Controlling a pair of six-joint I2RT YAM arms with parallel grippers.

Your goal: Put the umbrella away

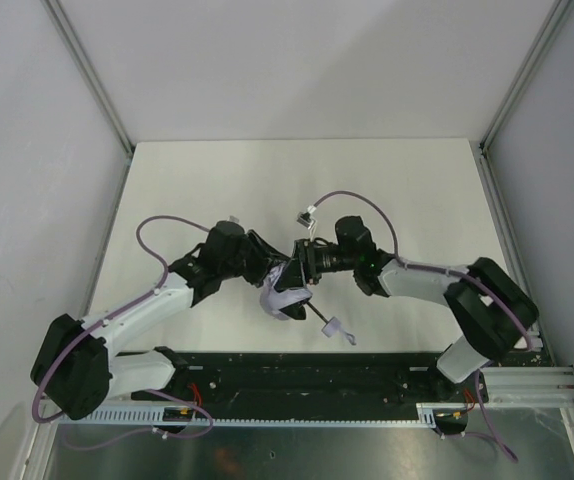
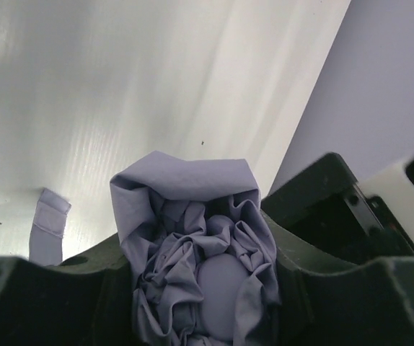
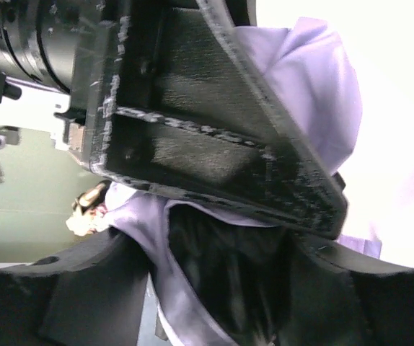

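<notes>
The umbrella has lavender-grey fabric and hangs low over the white table at its near middle. Its thin black shaft points toward the near right and ends at a pale strap. My left gripper is shut on the bunched canopy, which fills the gap between its fingers in the left wrist view. My right gripper meets it from the right. In the right wrist view the right gripper is open around the umbrella's fabric and dark folds, with the left gripper's finger just above.
The umbrella's strap hangs to the near right of the grippers. A small white cable tag sits behind the grippers. Grey walls and aluminium posts enclose the table. A black rail runs along the near edge.
</notes>
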